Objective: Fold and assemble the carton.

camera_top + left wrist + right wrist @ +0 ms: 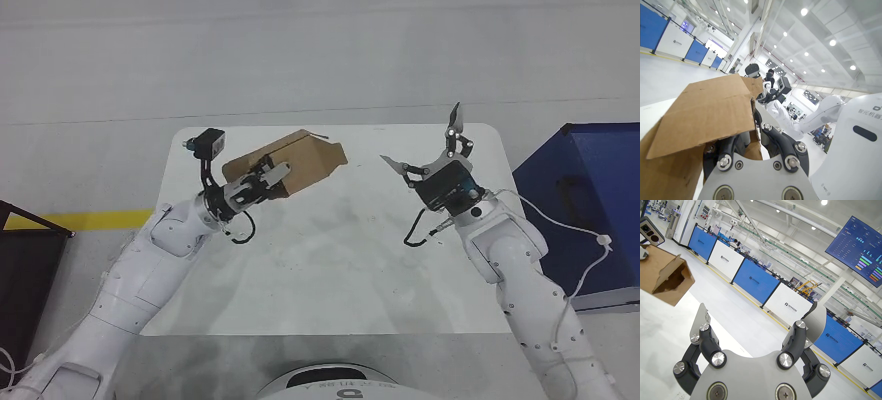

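A brown cardboard carton [297, 163] is held above the far left part of the white table [330, 270]. My left gripper [268, 180] is shut on its near end, one finger inside and one outside a flap. In the left wrist view the carton [704, 113] covers part of the gripper [751, 132]. The carton's far end [668, 275] is open, with flaps loose. My right gripper [425, 150] stands open and raised over the far right of the table, well apart from the carton, nothing between its fingers [700, 319].
A blue bin [585, 205] stands off the table's right side. A dark object [25, 290] sits by the left edge, beside a yellow floor line [80, 218]. Blue and white barrier panels [757, 283] stand in the room behind.
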`<action>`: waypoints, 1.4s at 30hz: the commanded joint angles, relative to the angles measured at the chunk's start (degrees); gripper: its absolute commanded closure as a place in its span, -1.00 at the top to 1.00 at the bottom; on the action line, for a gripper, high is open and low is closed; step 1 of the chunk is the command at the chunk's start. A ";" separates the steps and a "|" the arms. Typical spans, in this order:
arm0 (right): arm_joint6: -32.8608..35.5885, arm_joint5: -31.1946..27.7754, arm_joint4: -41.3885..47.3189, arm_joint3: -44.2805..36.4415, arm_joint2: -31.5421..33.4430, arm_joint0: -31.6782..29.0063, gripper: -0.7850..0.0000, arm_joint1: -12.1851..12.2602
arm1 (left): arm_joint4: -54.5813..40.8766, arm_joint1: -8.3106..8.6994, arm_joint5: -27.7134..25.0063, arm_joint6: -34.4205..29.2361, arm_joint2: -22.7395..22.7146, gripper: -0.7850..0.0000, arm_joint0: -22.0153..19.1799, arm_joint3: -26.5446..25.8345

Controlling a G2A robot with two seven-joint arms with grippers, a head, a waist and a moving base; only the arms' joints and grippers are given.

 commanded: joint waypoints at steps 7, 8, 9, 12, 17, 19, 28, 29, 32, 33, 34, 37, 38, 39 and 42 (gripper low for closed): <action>-3.76 -1.08 12.13 0.72 4.61 -2.61 1.00 -0.24 | -27.13 -0.32 11.30 -10.95 4.02 -1.00 1.58 -0.06; -3.44 -1.99 12.87 0.73 5.16 -3.01 1.00 -0.20 | -30.55 -0.26 12.70 -14.18 3.77 -1.00 0.86 0.84; -3.01 -2.90 13.44 0.62 5.70 -3.23 1.00 -0.15 | -34.04 -0.29 14.78 -17.24 3.97 -1.00 0.59 1.71; -2.27 -5.36 14.95 0.37 6.62 -3.73 1.00 -0.08 | -44.18 -0.58 21.39 -27.40 4.34 -1.00 -1.06 4.25; -1.30 -7.77 16.00 0.39 7.40 -3.68 1.00 -0.05 | -57.96 -2.19 32.92 -40.67 5.97 -1.00 -5.26 7.96; -0.70 -8.16 16.56 0.43 7.43 -3.59 1.00 -0.09 | -60.33 -3.10 36.88 -44.52 7.47 -1.00 -7.18 9.09; -0.45 -8.43 16.97 0.42 7.43 -3.54 1.00 -0.11 | -60.41 -3.87 37.33 -46.38 7.71 -1.00 -9.16 10.81; -0.45 -8.43 16.97 0.42 7.43 -3.54 1.00 -0.11 | -60.41 -3.87 37.33 -46.38 7.71 -1.00 -9.16 10.81; -0.45 -8.43 16.97 0.42 7.43 -3.54 1.00 -0.11 | -62.06 -4.04 37.75 -45.60 7.66 -1.00 -8.27 10.02; -0.30 -8.40 16.85 0.47 7.41 -3.55 1.00 -0.11 | -67.72 -4.54 37.92 -46.13 7.33 -1.00 -6.71 8.78; 0.37 -8.43 16.10 0.70 7.37 -3.50 1.00 -0.09 | -71.26 -4.88 38.07 -46.41 7.24 -1.00 -5.89 8.61; 0.40 -10.50 15.69 1.49 7.06 -2.44 1.00 -0.06 | -73.74 -6.25 40.33 -48.99 9.24 -1.00 -6.17 10.46; -0.04 -11.49 15.36 1.59 7.11 -2.11 1.00 -0.02 | -75.51 -6.87 40.82 -49.37 9.87 -1.00 -6.38 11.18; -0.21 -12.70 14.73 1.44 7.01 -1.93 1.00 0.04 | -75.74 -7.45 41.21 -49.94 10.70 -1.00 -6.94 12.17; -2.04 -15.61 14.61 1.07 6.91 -1.59 1.00 0.12 | -79.07 -9.50 43.35 -52.51 12.82 -1.00 -8.73 14.95</action>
